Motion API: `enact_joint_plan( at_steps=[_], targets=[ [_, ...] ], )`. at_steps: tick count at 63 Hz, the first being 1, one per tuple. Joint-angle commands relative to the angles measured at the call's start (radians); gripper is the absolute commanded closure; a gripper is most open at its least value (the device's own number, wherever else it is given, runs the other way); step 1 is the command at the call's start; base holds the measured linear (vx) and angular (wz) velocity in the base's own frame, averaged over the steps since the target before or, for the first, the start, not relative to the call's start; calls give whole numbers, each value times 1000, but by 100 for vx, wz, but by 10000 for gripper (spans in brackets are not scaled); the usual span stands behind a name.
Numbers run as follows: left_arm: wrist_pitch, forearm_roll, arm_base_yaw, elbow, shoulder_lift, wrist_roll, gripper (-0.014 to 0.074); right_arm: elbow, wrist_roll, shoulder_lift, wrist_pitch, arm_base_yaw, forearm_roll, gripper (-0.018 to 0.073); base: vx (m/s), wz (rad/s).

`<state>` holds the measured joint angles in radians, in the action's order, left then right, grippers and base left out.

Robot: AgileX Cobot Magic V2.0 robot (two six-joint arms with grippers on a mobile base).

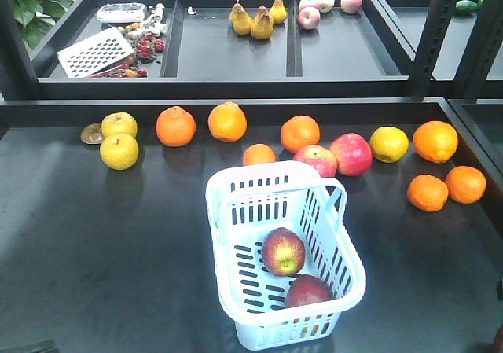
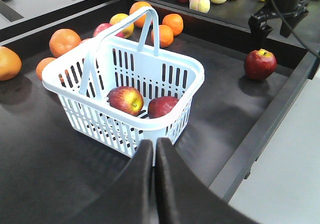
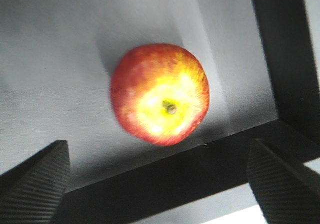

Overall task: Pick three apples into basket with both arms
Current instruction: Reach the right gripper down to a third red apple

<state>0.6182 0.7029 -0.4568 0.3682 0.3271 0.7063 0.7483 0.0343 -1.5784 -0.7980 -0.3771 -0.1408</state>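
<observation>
The right pincer (image 3: 159, 184) stood wide open and empty, its two ribbed black fingertips (image 3: 37, 184) showing at the lower corners of the right wrist view. Between them and a little ahead lay the third apple (image 3: 160, 93), stem end turned up toward the camera, yellow around the stem and red at the sides. It rested on the dark table (image 3: 60, 59) close to the raised black edge rail (image 3: 170, 169), which ran between the apple and the fingertips. No finger touched the fruit.

The left pincer (image 2: 154, 149) was closed, its two black fingers pressed together with nothing between them. Just ahead of its tips stood the basket (image 2: 190, 79), pale blue-white with slotted walls and one handle raised. Two apples (image 2: 126, 100) lay side by side on the basket floor, touching or nearly so, toward the wall nearest this pincer. From the same view the third apple (image 2: 260, 64) sat well beyond and to the right of the basket, near the table's edge, with the right pincer (image 2: 274, 27) hanging open just above and behind it.

In the front view the basket (image 1: 236, 188) sat in the near middle of the table, both apples inside.
</observation>
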Motion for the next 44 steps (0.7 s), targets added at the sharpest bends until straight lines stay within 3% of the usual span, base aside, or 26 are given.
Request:
enact_joint_plan(
  at_steps=[1, 34, 44],
  targets=[
    [-40, 34, 1, 26, 8, -5, 604, 25, 18, -16, 22, -5, -45, -127, 0, 0],
    [-40, 34, 1, 26, 8, -5, 604, 25, 29, -206, 147, -5, -76, -68, 0, 0],
    [-40, 34, 1, 26, 8, -5, 604, 26, 29, -220, 154, -3, -62, 23, 0, 0]
  ],
)
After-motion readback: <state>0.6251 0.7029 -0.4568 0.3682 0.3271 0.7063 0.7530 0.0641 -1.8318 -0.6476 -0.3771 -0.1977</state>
